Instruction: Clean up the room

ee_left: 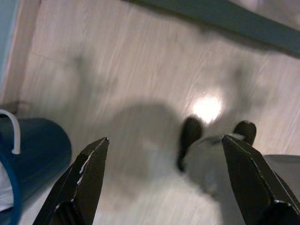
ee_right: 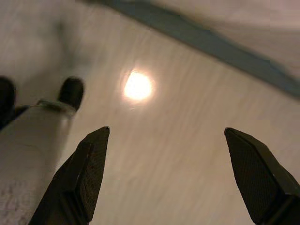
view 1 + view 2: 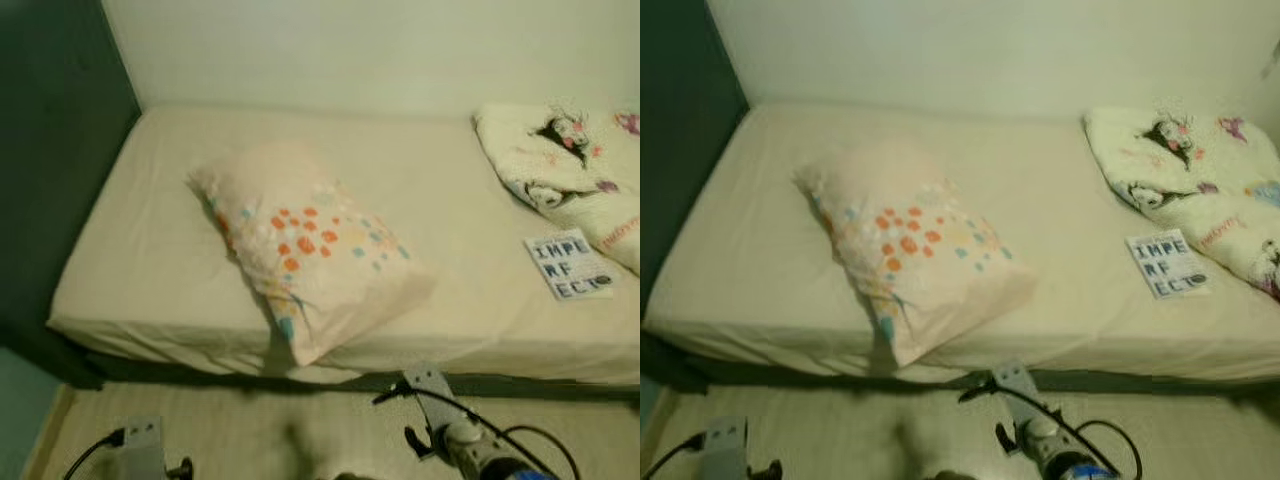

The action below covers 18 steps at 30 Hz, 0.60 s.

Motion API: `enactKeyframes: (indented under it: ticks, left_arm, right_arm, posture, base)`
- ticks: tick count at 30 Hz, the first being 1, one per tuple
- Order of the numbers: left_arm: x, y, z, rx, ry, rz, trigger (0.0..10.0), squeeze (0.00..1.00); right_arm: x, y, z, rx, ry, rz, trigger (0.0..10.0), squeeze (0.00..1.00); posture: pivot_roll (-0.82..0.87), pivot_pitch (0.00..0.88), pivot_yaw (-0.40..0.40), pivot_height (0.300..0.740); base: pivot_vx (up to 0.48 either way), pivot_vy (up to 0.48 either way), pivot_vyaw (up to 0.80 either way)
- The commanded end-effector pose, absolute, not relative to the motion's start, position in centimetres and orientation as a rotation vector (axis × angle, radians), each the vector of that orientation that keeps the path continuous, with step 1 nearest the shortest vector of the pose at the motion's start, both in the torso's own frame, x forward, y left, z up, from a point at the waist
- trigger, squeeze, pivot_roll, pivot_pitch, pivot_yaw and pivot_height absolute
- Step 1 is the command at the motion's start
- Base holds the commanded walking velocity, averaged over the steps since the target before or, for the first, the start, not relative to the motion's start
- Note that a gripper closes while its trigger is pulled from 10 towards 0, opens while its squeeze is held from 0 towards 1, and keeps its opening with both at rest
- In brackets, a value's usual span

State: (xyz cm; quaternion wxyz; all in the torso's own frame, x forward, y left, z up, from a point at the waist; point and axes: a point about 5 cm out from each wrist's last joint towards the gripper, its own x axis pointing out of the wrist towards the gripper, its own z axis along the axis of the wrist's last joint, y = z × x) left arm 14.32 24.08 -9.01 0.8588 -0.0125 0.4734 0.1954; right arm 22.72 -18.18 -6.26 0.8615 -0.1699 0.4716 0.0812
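A cream pillow (image 3: 305,245) with orange and teal dots lies askew on the bed (image 3: 150,270), one corner hanging over the front edge. A folded cartoon-print blanket (image 3: 575,175) sits at the bed's right end, and a booklet (image 3: 568,264) with block letters lies beside it. Both arms hang well above the floor in front of the bed. My left gripper (image 1: 166,159) is open over the pale wood floor. My right gripper (image 2: 166,159) is open too, nothing between its fingers.
A dark wall panel (image 3: 50,150) stands at the bed's left end. A blue bin (image 1: 28,159) with a white handle sits on the floor near my left gripper. The bed's dark base (image 2: 197,37) runs along the floor.
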Motion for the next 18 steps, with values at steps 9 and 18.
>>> enactKeyframes:
  ticks: [9,18]
  left_arm:
    - [13.66,23.90,-9.30,-0.036,1.014,0.426,10.0,0.00]
    - [13.81,23.91,-9.23,-0.047,1.000,0.436,10.0,0.00]
  right_arm:
    - [21.65,-18.39,-6.89,-0.359,1.034,0.173,10.0,0.00]
    - [21.67,-18.35,-6.88,-0.355,1.034,0.173,10.0,0.00]
  posture:
    - [-0.01,0.000,-0.003,0.740]
    - [-0.02,0.000,0.000,0.740]
  base:
    - [0.000,-0.053,0.00]
    - [0.000,0.000,0.00]
